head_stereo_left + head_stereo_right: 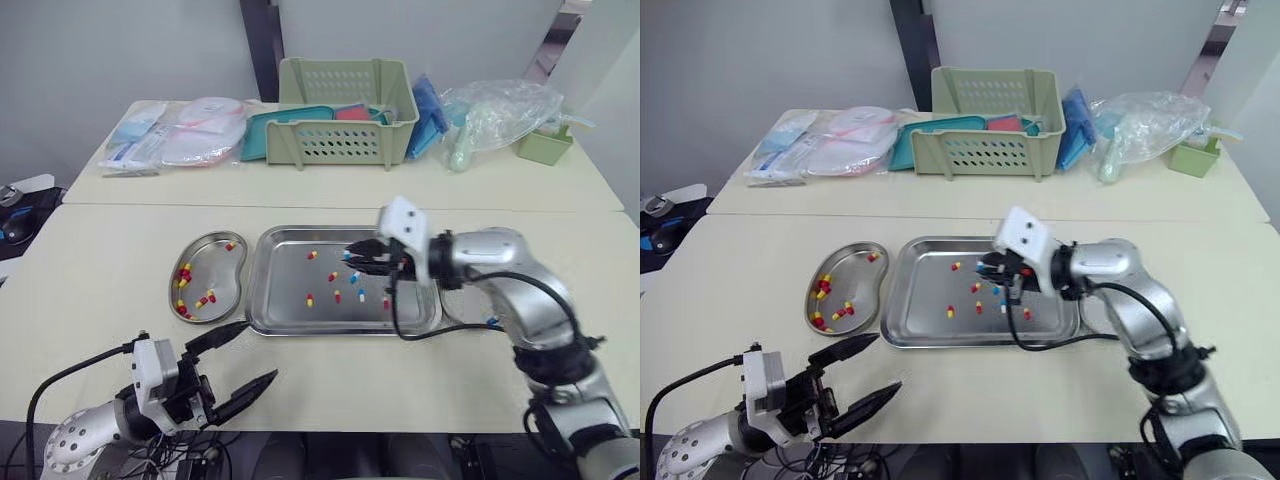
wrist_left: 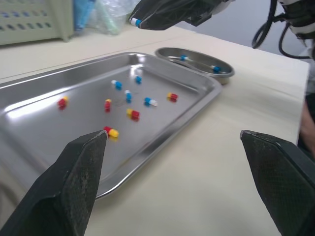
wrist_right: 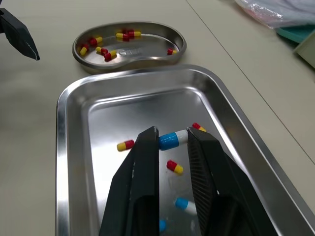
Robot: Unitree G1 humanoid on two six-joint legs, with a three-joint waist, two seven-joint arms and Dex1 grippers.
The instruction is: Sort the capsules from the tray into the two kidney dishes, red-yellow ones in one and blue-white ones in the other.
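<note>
A steel tray point(image 1: 262, 300) lies mid-table with several red-yellow capsules point(image 1: 310, 299) and blue-white capsules point(image 1: 354, 278) scattered in it. To its left is a kidney dish point(image 1: 207, 245) holding several red-yellow capsules. To its right a second kidney dish point(image 2: 224, 73), with two blue-white capsules in it, is partly hidden by my right arm. My right gripper point(image 1: 350, 258) hovers over the tray's right half, shut on a blue-white capsule point(image 3: 173, 139) held crosswise at its fingertips. Near the table's front edge, left of the tray's front corner, my left gripper point(image 1: 258, 352) stands open and holds nothing.
On the rear table stand a green slotted basket point(image 1: 345, 120), packets of medical supplies point(image 1: 180, 135), a clear plastic bag point(image 1: 500, 115) and a small green box point(image 1: 545, 145). My right arm's black cable point(image 1: 420, 330) drapes across the tray's right rim.
</note>
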